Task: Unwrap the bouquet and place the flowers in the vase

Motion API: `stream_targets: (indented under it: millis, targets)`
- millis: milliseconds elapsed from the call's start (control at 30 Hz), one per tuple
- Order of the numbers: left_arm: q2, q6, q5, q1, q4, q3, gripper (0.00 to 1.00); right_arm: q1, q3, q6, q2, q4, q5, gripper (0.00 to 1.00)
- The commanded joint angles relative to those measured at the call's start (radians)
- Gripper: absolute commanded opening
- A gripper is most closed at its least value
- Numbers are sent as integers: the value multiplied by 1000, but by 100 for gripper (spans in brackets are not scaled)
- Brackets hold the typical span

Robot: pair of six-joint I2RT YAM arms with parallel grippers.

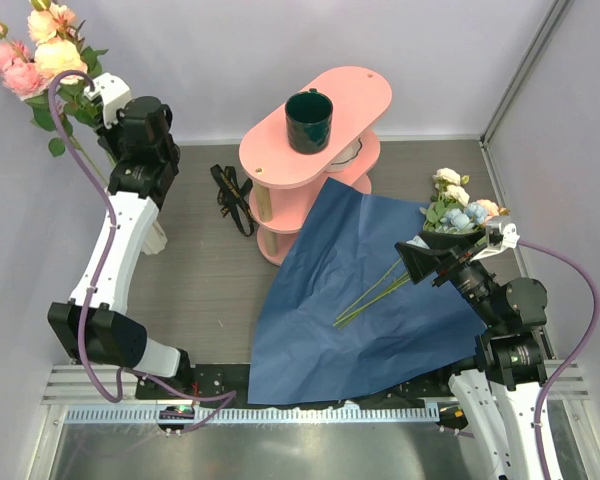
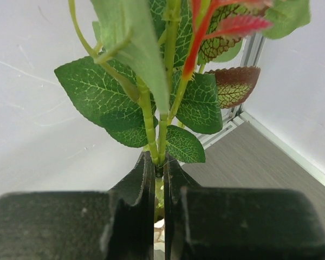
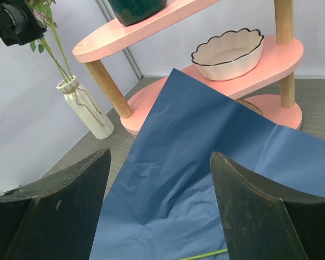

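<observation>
While the left gripper (image 2: 160, 162) pinches flower stems (image 2: 150, 122) standing in the vase (image 3: 88, 111), the right gripper (image 3: 160, 162) hangs wide open and empty over blue paper (image 1: 310, 330)

No word, label, brand or number can be read in any view; the dark green mug (image 1: 309, 120) on the pink shelf's (image 1: 365, 95) top board shows a plain side; the vase (image 3: 86, 108) bears only thin brown lines, not letters (a small lit part on the rail at the table's near edge is too small to make out).
</observation>
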Motion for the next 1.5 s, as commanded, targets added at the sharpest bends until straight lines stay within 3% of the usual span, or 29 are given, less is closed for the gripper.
stream_targets:
  millis: [0, 33, 100, 133, 200, 233, 367, 533, 700, 767, 1000, 1133, 1233, 1467]
  targets:
    - [22, -86, 1, 21, -46, 1, 6, 1, 2, 4, -1, 42, -7, 80]
    - [25, -94, 4, 22, -52, 0, 8, 1, 3, 4, -1, 44, -6, 80]
    - [23, -101, 12, 24, -60, -5, 25, 1, 3, 4, 0, 42, -9, 80]
    - [22, -104, 16, 24, -72, -5, 43, 1, 3, 4, 0, 44, -7, 80]
    - [17, -136, 32, 22, -92, 0, 58, -1, 2, 4, 3, 44, -7, 80]
    - [12, -149, 41, 24, -116, 1, 77, 1, 2, 4, 5, 45, -9, 80]
    - [-18, -247, 121, 24, -215, 7, 95, 1, 2, 5, 14, 47, -10, 80]
    - [-118, -397, 304, 24, -299, -43, 100, 1, -1, 8, 28, 45, -13, 80]
    - [-225, -440, 735, 22, -255, -143, 100, 1, 8, 8, 80, 13, 13, 80]
    - [-253, -449, 954, 21, -189, -187, 100, 1, 22, 11, 114, -28, 42, 80]
    - [-350, -479, 1390, -31, 58, -253, 96, 1, 71, 105, 330, -226, 272, 78]
    - [-350, -355, 1475, -253, 74, -198, 94, -1, 42, 200, 445, -278, 397, 77]
    - [-357, -253, 1520, -411, 69, -191, 94, 1, 20, 275, 509, -295, 410, 75]
    - [-362, -78, 1551, -720, 45, -264, 94, -1, -121, 470, 457, -277, 621, 65]
